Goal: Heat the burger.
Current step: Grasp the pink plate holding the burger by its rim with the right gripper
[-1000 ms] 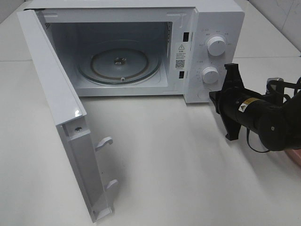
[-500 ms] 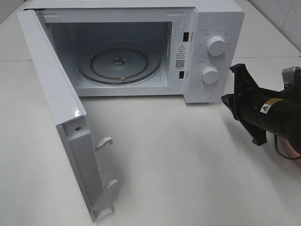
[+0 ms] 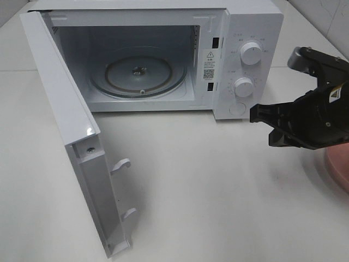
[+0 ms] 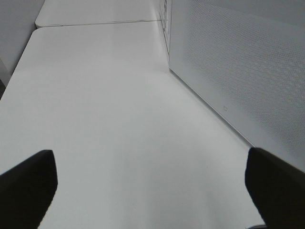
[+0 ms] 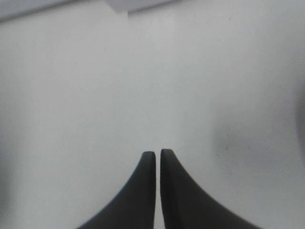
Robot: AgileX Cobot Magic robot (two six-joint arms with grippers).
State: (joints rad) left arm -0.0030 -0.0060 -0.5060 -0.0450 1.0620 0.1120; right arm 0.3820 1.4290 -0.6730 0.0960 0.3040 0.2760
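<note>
The left claw [image 4: 152,191] hangs low over the white surface [image 4: 105,105] with its fingers [image 4: 28,186] spread wide and nothing between them. It sits beside a dotted white panel [image 4: 238,62] (the high camera misses this claw entirely). One microwave [image 3: 253,19] stands with its door [image 3: 57,87] swung open, showing one glass turntable [image 3: 137,73] and two knobs [image 3: 251,53]. The right claw [image 3: 257,114] points level at the control panel, near it but apart, pressed shut on nothing. One pink plate [image 3: 339,166] is cut off at the frame edge. The burger cannot be made out anywhere.
</note>
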